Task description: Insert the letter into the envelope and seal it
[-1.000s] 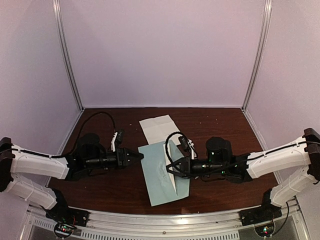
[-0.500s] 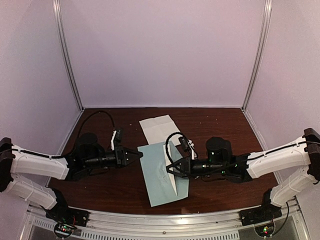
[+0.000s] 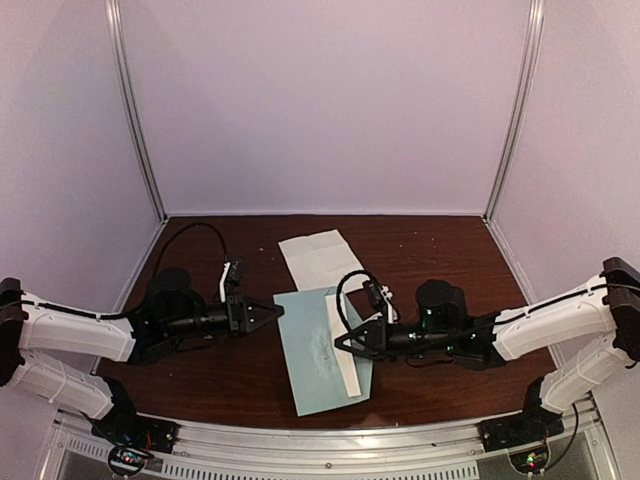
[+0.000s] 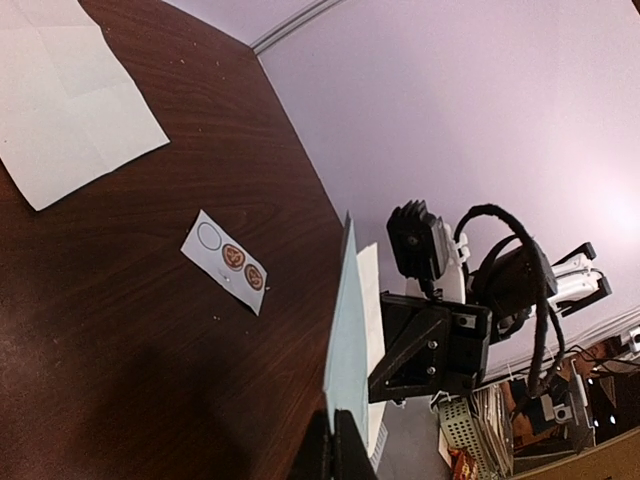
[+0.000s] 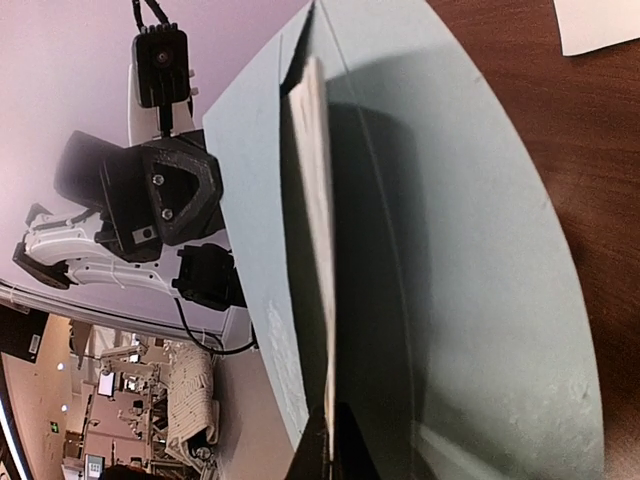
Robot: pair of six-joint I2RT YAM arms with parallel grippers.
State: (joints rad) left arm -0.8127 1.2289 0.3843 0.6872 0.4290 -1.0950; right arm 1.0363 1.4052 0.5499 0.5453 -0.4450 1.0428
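Envelope (image 3: 318,350) sits at the near middle of the counter (image 3: 220,385), between my two arms, and I have it from the left side. My left pincer (image 3: 280,311) is clenched on its left edge; in the left wrist view the teal sheet runs edge-on straight into the closed tips. My right pincer (image 3: 340,343) is clenched as well, grasping the pale folded letter, which is at the teal envelope's mouth in the right wrist view. The body bows under the left grip. I cannot tell whether it is wholly off the wood or only partly raised.

As for progress, I judge that the letter is picked up and is being put into the open envelope. The letter (image 3: 318,255) is in my right pincer, at the envelope's mouth; the sheet flat on the counter just beyond the envelope's far end is another paper. The flap is up, so the mouth is not shut and nothing is sealed. The sticker strip (image 4: 225,262) lies by itself on the wood, and I take it to be meant for the closing.

What is left is to slide the letter in. Then I fold the flap down and fix it.
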